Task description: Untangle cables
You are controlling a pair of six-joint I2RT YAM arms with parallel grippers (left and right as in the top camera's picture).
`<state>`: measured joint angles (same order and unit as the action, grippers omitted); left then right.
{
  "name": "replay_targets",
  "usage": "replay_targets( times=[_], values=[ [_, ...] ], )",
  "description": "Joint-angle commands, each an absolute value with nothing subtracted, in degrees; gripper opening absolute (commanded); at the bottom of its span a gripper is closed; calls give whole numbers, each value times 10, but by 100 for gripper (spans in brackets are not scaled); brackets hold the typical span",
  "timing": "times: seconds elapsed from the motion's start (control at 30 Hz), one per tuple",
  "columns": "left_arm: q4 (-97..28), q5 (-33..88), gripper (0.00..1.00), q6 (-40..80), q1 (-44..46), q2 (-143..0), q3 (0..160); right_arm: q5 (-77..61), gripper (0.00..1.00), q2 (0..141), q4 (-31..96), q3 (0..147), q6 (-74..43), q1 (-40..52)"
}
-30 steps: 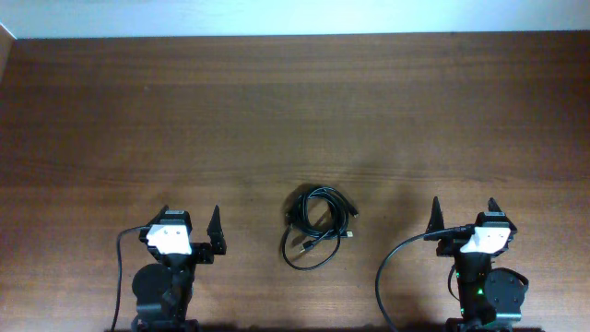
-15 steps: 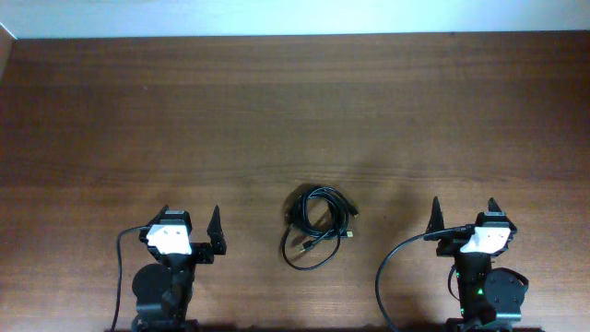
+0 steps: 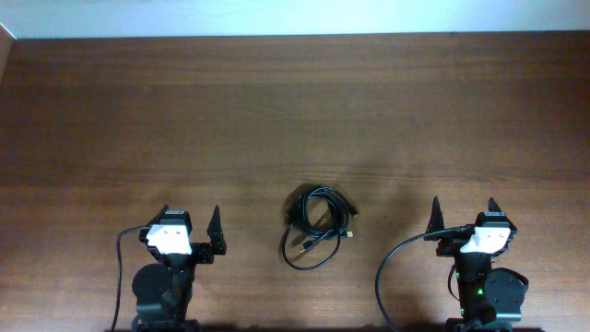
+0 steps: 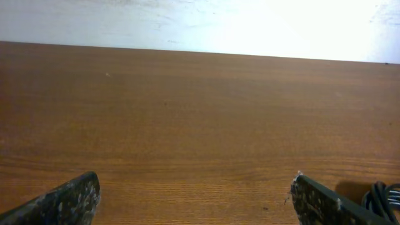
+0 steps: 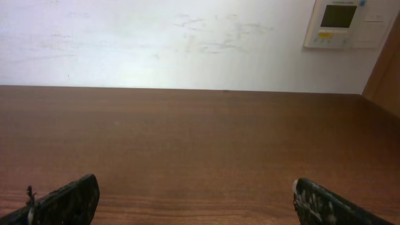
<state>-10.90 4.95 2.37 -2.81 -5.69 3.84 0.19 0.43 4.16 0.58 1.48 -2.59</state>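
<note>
The cables (image 3: 316,227) lie bunched in one tangle of thin black loops with gold-tipped plugs, on the wooden table (image 3: 295,120) near its front middle. A bit of them shows at the lower right edge of the left wrist view (image 4: 382,197). My left gripper (image 3: 191,217) is open and empty, to the left of the tangle; its fingers frame bare wood in its wrist view (image 4: 195,187). My right gripper (image 3: 464,207) is open and empty, to the right of the tangle; its wrist view (image 5: 195,190) shows no cable.
Thin black arm wires curve through the air from each gripper back along its arm. A white wall runs along the table's far edge (image 5: 156,37), with a white control panel (image 5: 347,22) on it at the right.
</note>
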Motion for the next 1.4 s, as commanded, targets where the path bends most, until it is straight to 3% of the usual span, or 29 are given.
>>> replay_targets(
  times=[0.0, 0.43, 0.77, 1.37],
  values=[
    [-107, 49, 99, 17, -28, -57, 33, 5, 99, 4, 45, 3, 9, -30],
    [-111, 51, 99, 17, -28, -57, 57, 5, 99, 4, 45, 3, 9, -30],
    [-231, 51, 99, 17, -28, -57, 145, 5, 99, 4, 45, 3, 9, -30],
    [-254, 51, 99, 16, -28, -57, 155, 5, 98, 4, 45, 3, 9, -30]
  ],
)
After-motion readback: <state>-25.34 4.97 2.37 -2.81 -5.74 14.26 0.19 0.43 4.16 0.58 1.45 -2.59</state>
